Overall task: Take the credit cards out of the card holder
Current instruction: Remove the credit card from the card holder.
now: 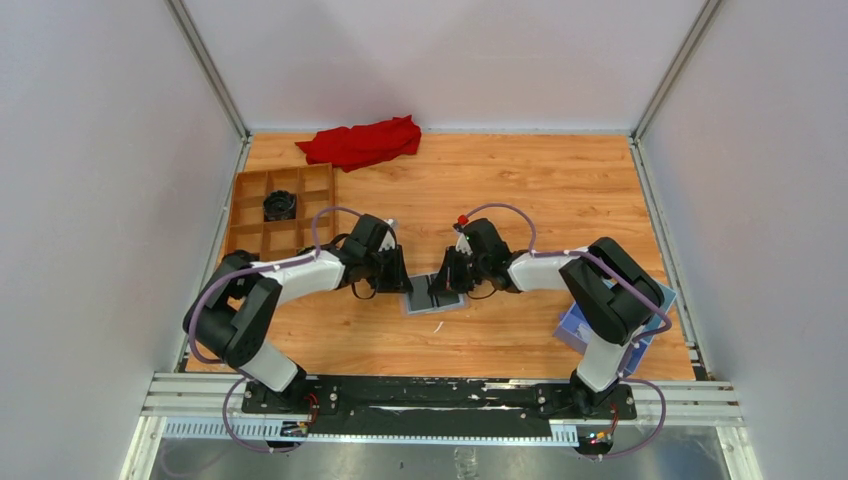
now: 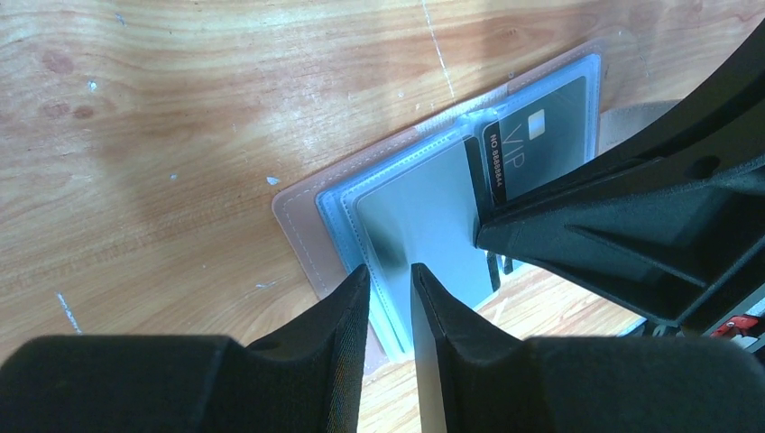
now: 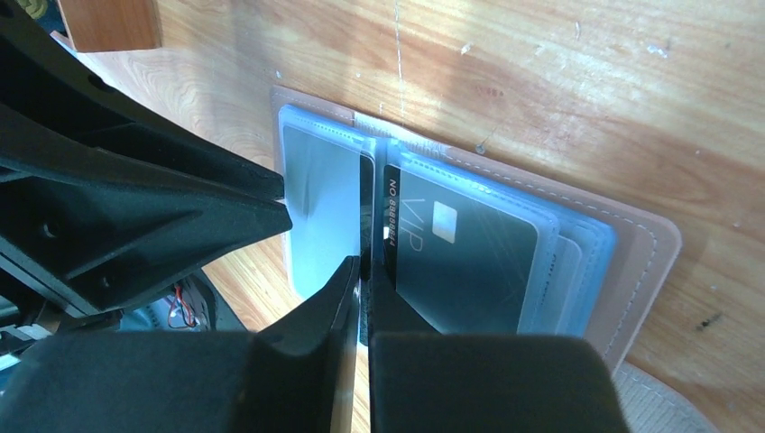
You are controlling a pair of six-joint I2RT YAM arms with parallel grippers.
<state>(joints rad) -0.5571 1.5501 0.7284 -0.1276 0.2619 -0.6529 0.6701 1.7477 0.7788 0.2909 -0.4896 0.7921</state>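
The card holder lies open on the wood between both grippers, its tan rim framing clear blue sleeves. A black credit card marked VIP sits in the right sleeve, with its inner edge poking out at the fold. A pale grey card fills the left sleeve. My right gripper is shut on the pale grey card's edge at the fold. My left gripper stands over the left sleeve's outer edge, its jaws a narrow gap apart and nothing pinched between them.
A brown compartment tray with a black item in it stands at the left. A red cloth lies at the back. A blue box sits under the right arm. White walls enclose the table.
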